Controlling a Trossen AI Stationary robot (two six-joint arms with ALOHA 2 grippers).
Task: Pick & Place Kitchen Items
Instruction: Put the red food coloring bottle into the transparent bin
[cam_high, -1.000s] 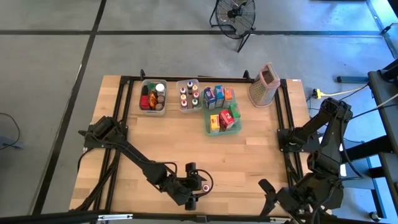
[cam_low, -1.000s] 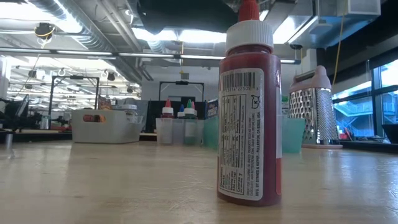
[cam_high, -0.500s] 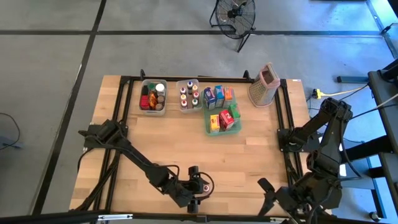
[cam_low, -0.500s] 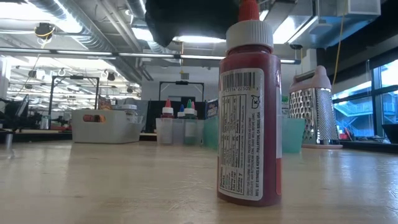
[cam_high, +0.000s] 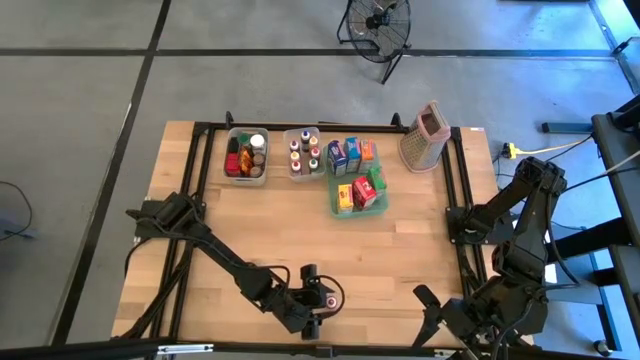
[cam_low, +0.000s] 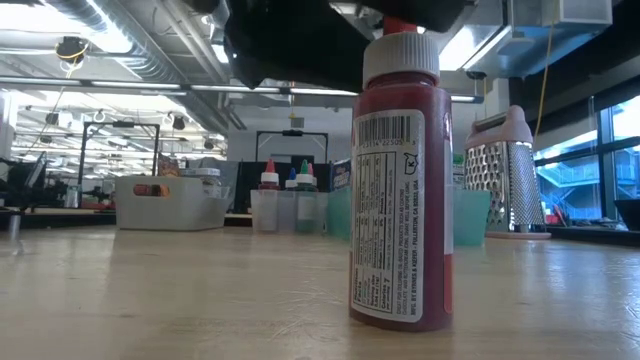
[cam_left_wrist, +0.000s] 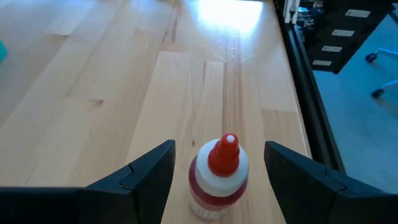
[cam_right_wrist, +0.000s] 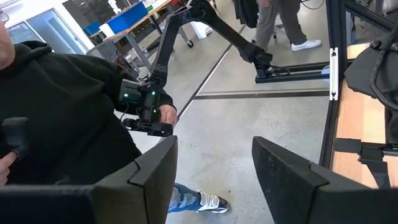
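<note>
Bottle: a small red sauce bottle (cam_low: 403, 190) with a white shoulder and red nozzle stands upright on the near edge of the wooden table (cam_high: 280, 230), well apart from the other kitchen items (cam_high: 355, 170) at the far side.
How it should handle: I'd judge it light and stiff enough, a smooth plastic body that could slip or tip, being tall on a narrow base. The label band around the middle looks the safest place to squeeze; the nozzle is too thin.
Left gripper: the left gripper (cam_left_wrist: 217, 171) hangs right over the bottle, its fingers (cam_left_wrist: 146, 171) spread apart on either side of the cap, touching nothing that I can see.
Change: a second ago the dark bulk of that gripper sat higher above the nozzle in the low view; now it has dropped to hide the red tip. The bottle itself has not shifted.
Right gripper: the right gripper (cam_right_wrist: 214, 165) waits off the table's near right corner, fingers apart and empty, looking out at the floor and a person in dark clothing (cam_right_wrist: 62, 118).
Far side: clear bins (cam_high: 247, 155), green tray (cam_high: 358, 210) and box grater (cam_high: 424, 135) sit undisturbed.
</note>
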